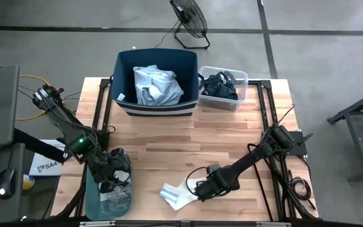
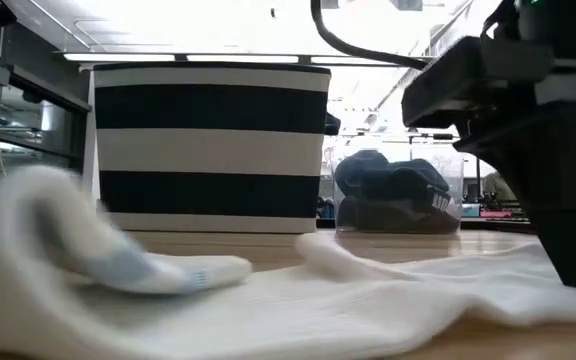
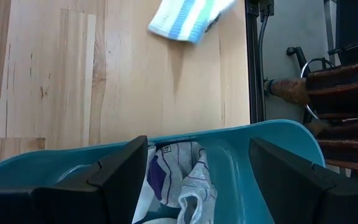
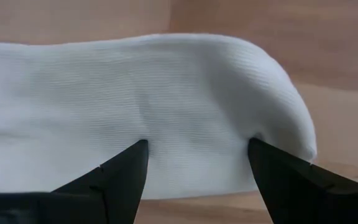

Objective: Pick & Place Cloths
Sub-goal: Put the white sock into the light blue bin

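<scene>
The white sock (image 4: 166, 106) lies between the right gripper (image 4: 197, 165)'s 2 spread fingers, seemingly touching them.

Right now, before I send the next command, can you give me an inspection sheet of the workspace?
Surface: wooden table, bare in the middle.
Job's things: white sock flat on the table near the front edge; light blue shirt in the navy bin; dark clothes in the clear tub; socks in the teal tub.
Clutter: nothing seen on the table.
Grippers: right gripper open, fingers straddling the white sock; left gripper open over the teal tub.
Cables: bundle beside the right arm's base; yellow cable at the left.
Surroundings: floor fan behind the table, mouse on a side desk.
</scene>
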